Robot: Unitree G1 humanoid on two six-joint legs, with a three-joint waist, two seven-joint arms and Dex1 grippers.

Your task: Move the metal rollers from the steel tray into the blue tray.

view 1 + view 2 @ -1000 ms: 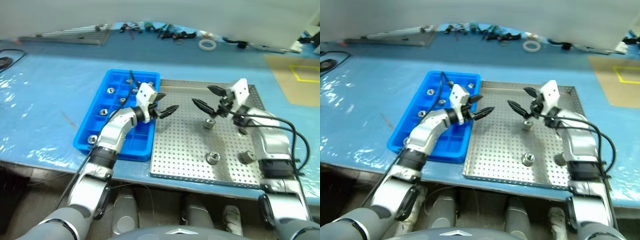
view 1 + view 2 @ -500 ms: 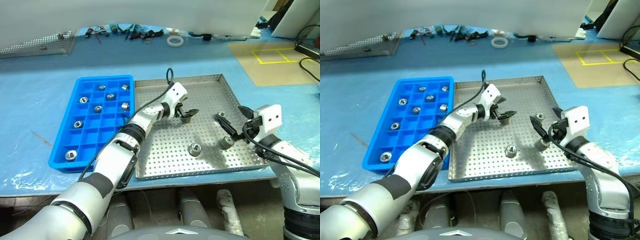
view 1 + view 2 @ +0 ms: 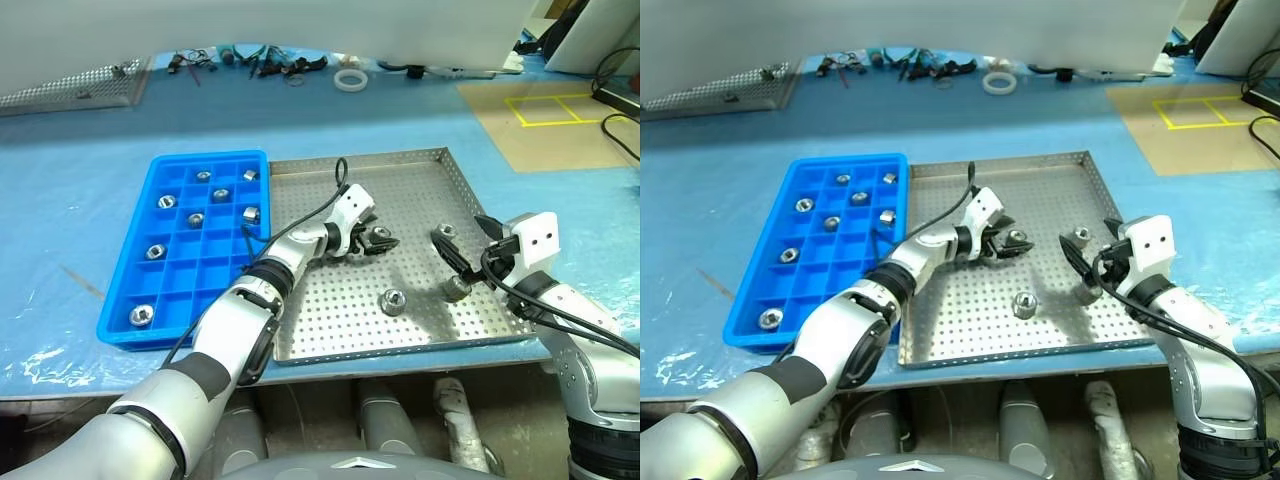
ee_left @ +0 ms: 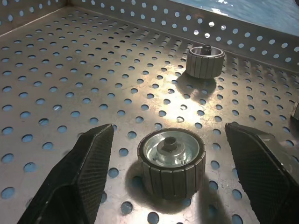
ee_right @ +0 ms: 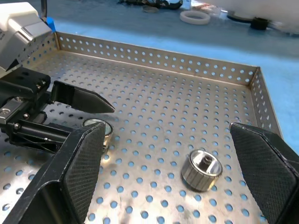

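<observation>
Left end effector [image 4: 170, 154], fingers spread open, straddles one metal roller [image 4: 172, 155] on the steel tray [image 3: 400, 165]; right end effector [image 3: 470, 245] open.

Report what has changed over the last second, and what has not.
The left end effector has come away from the blue tray's edge, over the steel tray, and down, so its open fingers now straddle a metal roller without gripping it. The right end effector drew back toward the tray's right rim, open and empty. Nothing was picked up or released. The rollers and both trays lie as before.
</observation>
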